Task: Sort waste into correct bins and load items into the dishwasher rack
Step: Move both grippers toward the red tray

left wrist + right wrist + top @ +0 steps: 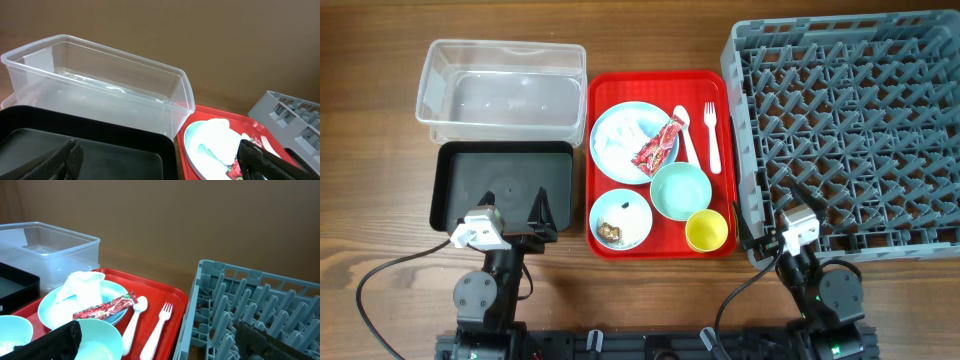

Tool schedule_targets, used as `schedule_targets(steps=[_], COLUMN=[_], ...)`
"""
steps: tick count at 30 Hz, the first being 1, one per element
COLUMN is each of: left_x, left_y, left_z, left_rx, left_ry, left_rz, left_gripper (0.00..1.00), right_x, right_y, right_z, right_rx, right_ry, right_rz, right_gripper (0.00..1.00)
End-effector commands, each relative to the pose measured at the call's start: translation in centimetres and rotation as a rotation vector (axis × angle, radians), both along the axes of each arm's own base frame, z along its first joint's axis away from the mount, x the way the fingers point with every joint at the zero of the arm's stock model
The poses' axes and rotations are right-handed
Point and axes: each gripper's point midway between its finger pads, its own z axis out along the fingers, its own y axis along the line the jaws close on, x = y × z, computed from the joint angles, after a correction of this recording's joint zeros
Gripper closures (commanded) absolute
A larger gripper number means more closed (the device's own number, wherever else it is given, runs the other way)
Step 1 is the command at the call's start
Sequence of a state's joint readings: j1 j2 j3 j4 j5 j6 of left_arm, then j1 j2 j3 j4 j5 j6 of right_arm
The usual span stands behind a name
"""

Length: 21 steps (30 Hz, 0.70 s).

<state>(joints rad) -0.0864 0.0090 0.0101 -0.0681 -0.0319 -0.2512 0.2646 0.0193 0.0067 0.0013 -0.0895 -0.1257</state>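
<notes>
On the red tray (602, 90) lie a light blue plate (610, 150) with a white napkin (623, 130) and a red wrapper (657, 146), a white spoon (686, 135), a white fork (712, 140), an empty teal bowl (680, 190), a bowl with rice and brown scraps (620, 219), and a yellow cup (706, 231). The clear tub (500, 92) and black tray (500, 185) sit left. The grey rack (850, 120) sits right. My left gripper (515, 215) is open and empty over the black tray's near edge. My right gripper (770, 222) is open and empty at the rack's near left corner.
The wooden table (370, 150) extends left of the bins. Cables run from both arm bases at the near edge. In the right wrist view the plate (55, 311), wrapper (105, 307), spoon (134, 320) and fork (159, 325) lie left of the rack wall (187, 325).
</notes>
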Motion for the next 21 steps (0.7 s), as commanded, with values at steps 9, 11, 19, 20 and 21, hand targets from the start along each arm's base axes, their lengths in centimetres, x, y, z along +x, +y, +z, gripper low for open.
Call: schedule_targets(steps=[9,11,19,20,21], left_x=[0.0,-0.1,-1.9,-2.1,-2.4], left_y=[0.1,-1.3,-5.7,-5.9,-6.1], left_z=[-0.1,-0.2,5.2,6.2,7.1], left_rx=[0.008,0.003,-0.13,-0.134,-0.133], left_ry=[-0.003,0.003,-0.117,-0.127,-0.124], left_rz=[0.006,-0.076,-0.348,-0.361,-0.374], left_gripper=[0.0,0.0,0.0,0.0,0.0], right_x=[-0.1,-0.2,-2.6,-2.7,-2.8], right_y=[0.2,0.3,3.5,3.4,3.4], right_z=[0.3,0.3,3.6,3.9,4.3], right_rx=[0.002,0.026,0.353,0.35,0.345], right_ry=[-0.015,-0.006,0.127,0.141,0.166], right_rz=[0.014,0.022,0.242,0.239,0.234], right_gripper=[0.0,0.0,0.0,0.0,0.0])
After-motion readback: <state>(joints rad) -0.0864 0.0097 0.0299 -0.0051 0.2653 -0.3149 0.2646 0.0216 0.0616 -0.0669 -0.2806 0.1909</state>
